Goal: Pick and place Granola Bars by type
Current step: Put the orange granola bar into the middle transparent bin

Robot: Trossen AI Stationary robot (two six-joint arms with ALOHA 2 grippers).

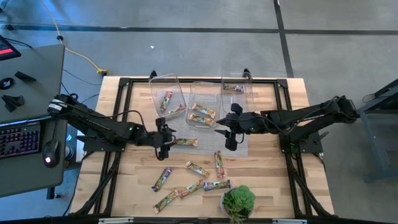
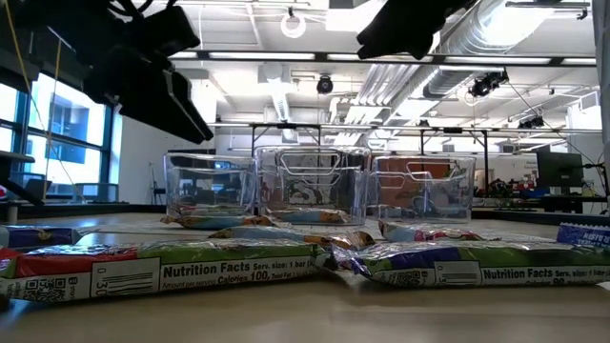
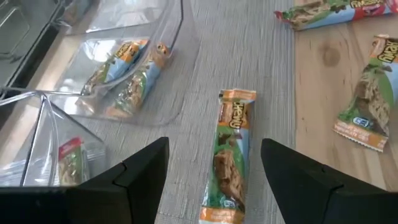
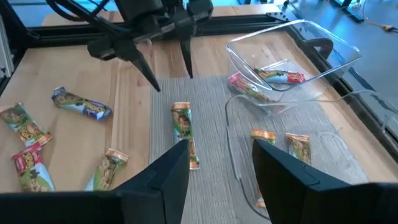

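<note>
Surface (image 1: 261,180) carries three clear bins (image 1: 202,102), each already with bars inside, beyond both tools. More Granola Bars (image 1: 198,169) lie loose on the near side. Step in hand looks like a pick: left tool (image 1: 163,148) hovers jaws wide, empty, over an orange-green bar (image 3: 229,149) on the grey mat (image 3: 249,56), directly below between its fingers. Right tool (image 1: 230,138) waits nearby, jaws apart, holding nothing. Next: descend straight, close across the bar's narrow width.

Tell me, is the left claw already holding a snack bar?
No. The left gripper is open and empty, its fingers on either side of a green bar lying flat on the grey mat.
</note>
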